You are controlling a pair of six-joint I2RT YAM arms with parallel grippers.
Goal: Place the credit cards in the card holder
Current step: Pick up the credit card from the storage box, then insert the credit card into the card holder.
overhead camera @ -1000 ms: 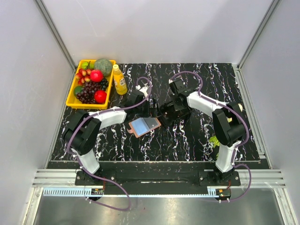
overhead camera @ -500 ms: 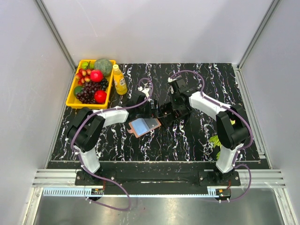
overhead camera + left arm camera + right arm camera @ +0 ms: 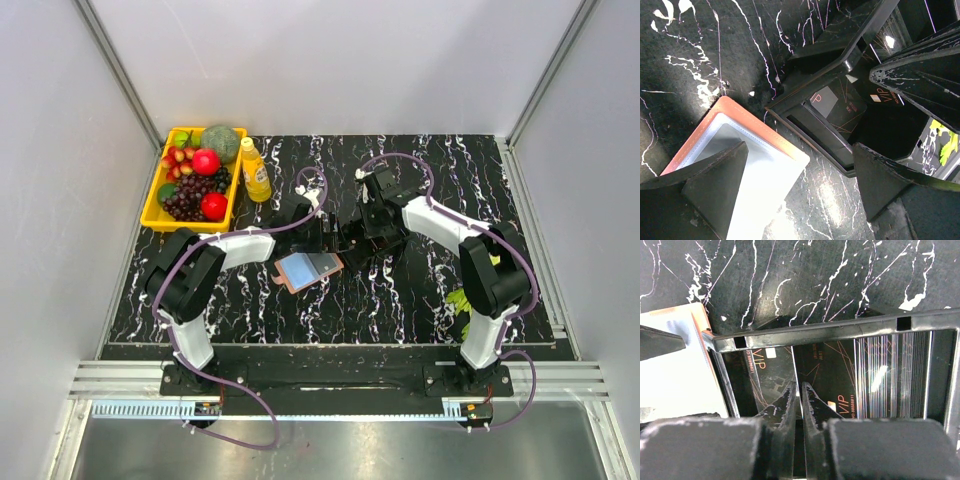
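The card holder (image 3: 308, 268) lies open on the black marbled table, tan rim and clear sleeves up; it also shows in the left wrist view (image 3: 747, 112) and the right wrist view (image 3: 675, 365). Just right of it stands a black open box (image 3: 352, 243) holding dark glossy "VIP" credit cards (image 3: 832, 372), with a striped card (image 3: 890, 372) beside them. My right gripper (image 3: 799, 385) reaches down into the box with its jaws parted by a narrow slit, a card's edge (image 3: 796, 365) in line with the gap. My left gripper (image 3: 800, 185) hangs wide open over the holder's corner and the box's rim (image 3: 805, 135), holding nothing.
A yellow tray (image 3: 158, 215) of fruit and a yellow bottle (image 3: 255, 170) stand at the back left. A green item (image 3: 458, 298) lies by the right arm. Grey walls close in the table on three sides.
My left arm has edged slightly right, toward the box. The right gripper's jaws have parted slightly from shut. The left jaws have narrowed a little.
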